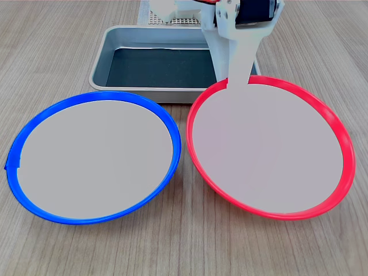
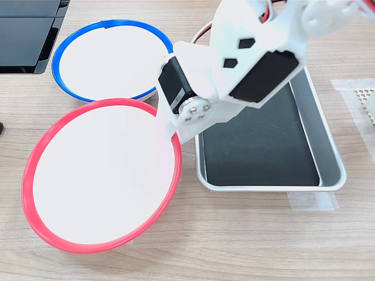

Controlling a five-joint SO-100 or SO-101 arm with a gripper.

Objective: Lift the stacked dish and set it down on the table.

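Observation:
The stacked dish, a large plate with a red rim (image 1: 270, 149) (image 2: 102, 175), is held over the wood-grain table (image 1: 184, 247) (image 2: 263, 234), beside the blue-rimmed plate (image 1: 95, 155) (image 2: 108, 58). My gripper (image 1: 236, 80) (image 2: 169, 126) is shut on the red plate's rim, on the side nearest the tray. One white finger lies flat over the pale centre; the other is hidden under the plate. The red plate looks slightly tilted, its free side low. In the second exterior view its rim nearly meets the blue plate's edge.
A grey rectangular tray (image 1: 144, 95) (image 2: 325, 146) with a dark bottom stands right behind the gripper. Tape strips (image 2: 313, 201) lie by the tray. A dark flat object (image 2: 26, 35) sits at the second exterior view's top left. White mesh (image 2: 369, 96) shows at its right edge.

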